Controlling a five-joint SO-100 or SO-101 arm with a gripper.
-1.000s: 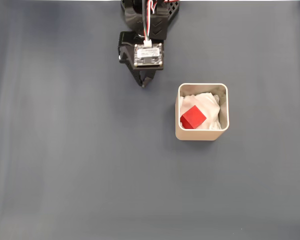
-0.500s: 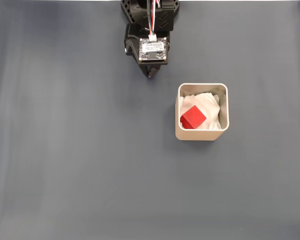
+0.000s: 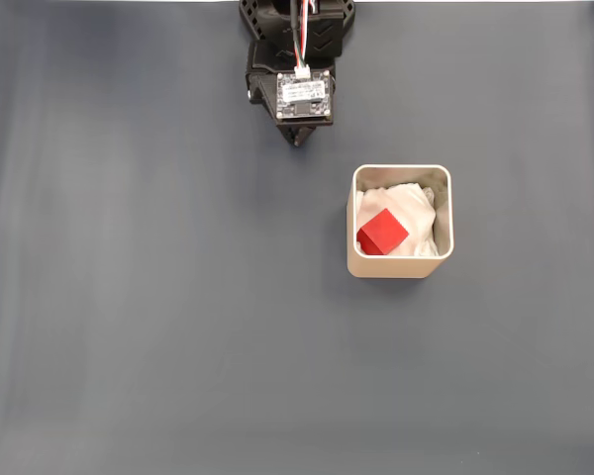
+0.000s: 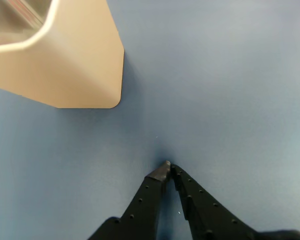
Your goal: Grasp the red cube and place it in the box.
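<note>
The cube (image 3: pixel 382 232) sits corner-on, diamond-wise, inside the box (image 3: pixel 401 265); the gripper (image 4: pixel 168 166) is closed and empty.

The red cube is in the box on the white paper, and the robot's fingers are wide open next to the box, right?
Not quite. The fingers are not wide open: in the wrist view their tips meet, so the gripper is shut and empty. The rest is right: the fixed view shows the red cube in the box, lying on the white paper, with the gripper off to the side of the box.
</note>
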